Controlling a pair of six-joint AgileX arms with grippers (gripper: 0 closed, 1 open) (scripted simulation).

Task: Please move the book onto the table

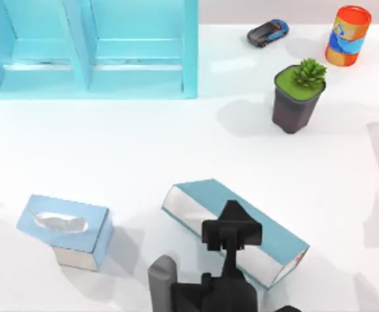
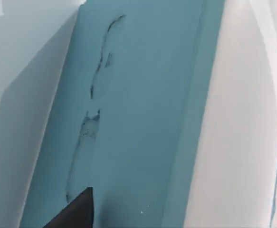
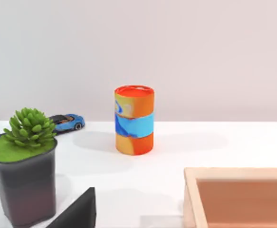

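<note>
- Hovering over the book point(image 1: 241, 224), the left gripper point(image 1: 232, 224) sits above its teal cover; I cannot tell how its fingers stand.
- The book lies on the table point(image 1: 176, 149), cover unlettered, tissue box point(image 1: 64, 229) near.
- The can point(image 1: 348, 36) bears no readable writing.

Tissue box point(image 1: 64, 231), shelf unit point(image 1: 88, 49), toy car point(image 1: 268, 32), potted succulent point(image 1: 298, 95), orange can point(image 1: 348, 36).

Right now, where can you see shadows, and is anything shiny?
Top view: the potted plant throws a soft grey shadow to its left on the table; the book has shiny page edges. Right wrist view: the orange can casts faint shadows to both sides.
</note>
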